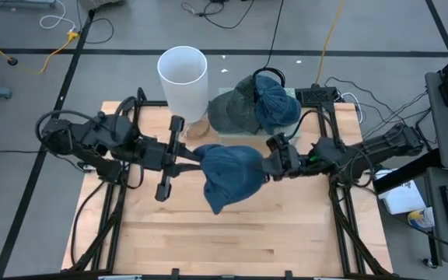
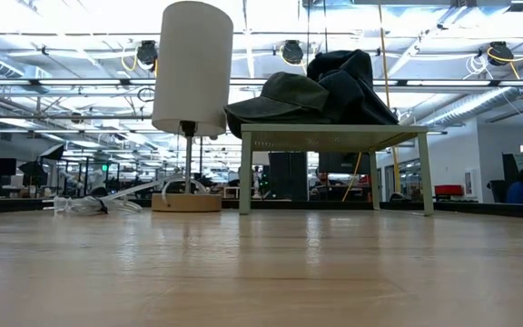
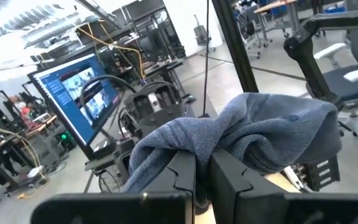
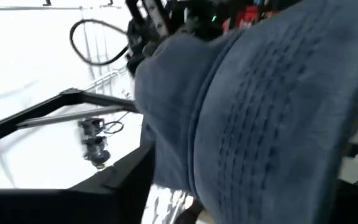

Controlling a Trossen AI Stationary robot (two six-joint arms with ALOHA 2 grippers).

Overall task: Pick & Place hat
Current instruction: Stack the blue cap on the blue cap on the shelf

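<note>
A blue denim hat (image 1: 232, 175) hangs in the air over the table's middle, between my two grippers. My left gripper (image 1: 197, 158) is at its left side, shut on it. My right gripper (image 1: 268, 166) is at its right side, still closing on it. In the left wrist view the hat (image 3: 260, 130) bunches up past my fingers. In the right wrist view its stitched cloth (image 4: 260, 112) fills much of the picture. The low view shows neither the hat nor the grippers. Other hats (image 1: 251, 105) lie piled on a small raised stand (image 2: 334, 136) at the far side. My left gripper pinches a bunched fold of the hat's cloth (image 3: 185, 146) between its two fingers (image 3: 225, 177), coming level from the table's left. The hat is lifted clear and sags past the fingers. My right gripper is closing on the hat's right edge (image 1: 259, 165), coming level from the table's right. The hat itself hides the place where this gripper is closing in the right wrist view.
A tall white cylinder (image 1: 183, 78) stands on a round wooden base (image 2: 186, 202) at the far left of the stand. A dark green cap (image 2: 280, 95) and dark cloth (image 2: 348, 82) top the pile. Bare wooden table (image 1: 232, 241) lies toward the near edge.
</note>
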